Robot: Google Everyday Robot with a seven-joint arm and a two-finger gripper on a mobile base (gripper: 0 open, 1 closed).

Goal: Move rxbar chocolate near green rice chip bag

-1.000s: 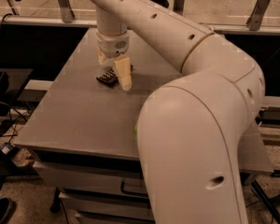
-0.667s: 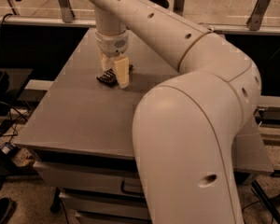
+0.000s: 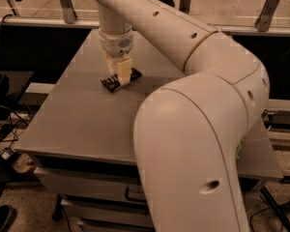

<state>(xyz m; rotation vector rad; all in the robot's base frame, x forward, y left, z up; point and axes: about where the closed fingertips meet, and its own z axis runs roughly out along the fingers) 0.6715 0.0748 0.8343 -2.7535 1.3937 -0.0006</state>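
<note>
The rxbar chocolate (image 3: 133, 75) is a small black bar with white text. It lies flat on the grey table (image 3: 77, 120), at the far middle. My gripper (image 3: 120, 75) points straight down from the wrist and sits right on the bar's middle, covering part of it. My big white arm fills the right half of the view and hides most of the table there. Of the green rice chip bag, only a thin light-green sliver (image 3: 238, 151) shows at the arm's right edge.
The table stands on a cabinet with drawers (image 3: 87, 187). A railing with metal posts (image 3: 65, 4) runs behind the table. Cables and dark gear (image 3: 5, 129) lie on the floor at the left.
My gripper has closed and now sits over the bar's middle; more of the bar shows to its right. The bar still lies on the table.
</note>
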